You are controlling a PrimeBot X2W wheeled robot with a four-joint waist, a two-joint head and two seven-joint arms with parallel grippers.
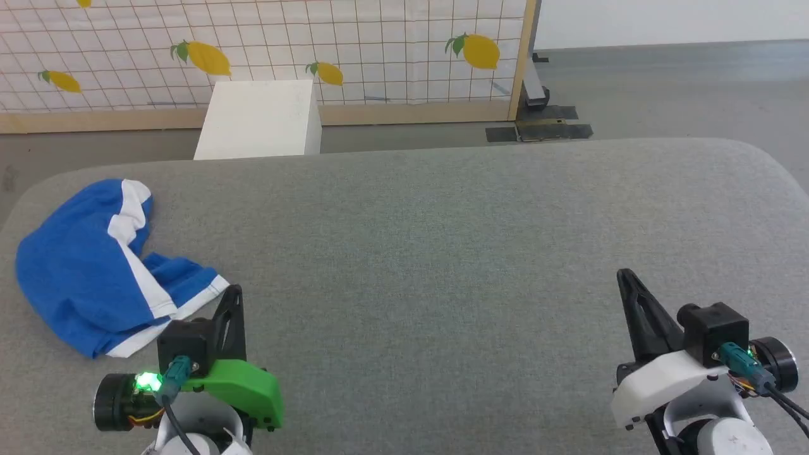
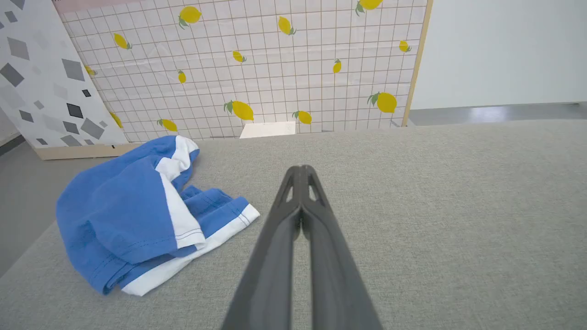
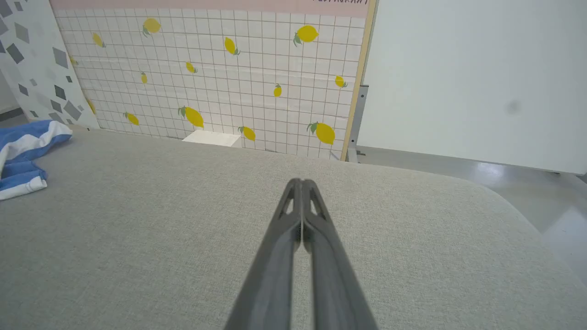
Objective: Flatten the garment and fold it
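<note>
The garment (image 1: 82,272), royal-blue shorts with white stripes and hem bands, lies crumpled at the left end of the grey fabric table (image 1: 442,253). In the left wrist view the garment (image 2: 128,215) sits to the left of my fingers. My left gripper (image 1: 235,292) is shut and empty, hovering just right of the garment's white hem. My left gripper (image 2: 301,170) has its fingertips pressed together. My right gripper (image 1: 624,275) is shut and empty over the table's right part, far from the garment. My right gripper (image 3: 301,183) points across bare table, with the garment's edge (image 3: 23,156) at far left.
A white box (image 1: 262,120) stands on the floor beyond the table's far edge. Behind it is a lemon-print gridded panel (image 1: 316,50) in a wooden frame. The table's rounded corners (image 1: 765,164) drop to grey floor on the right.
</note>
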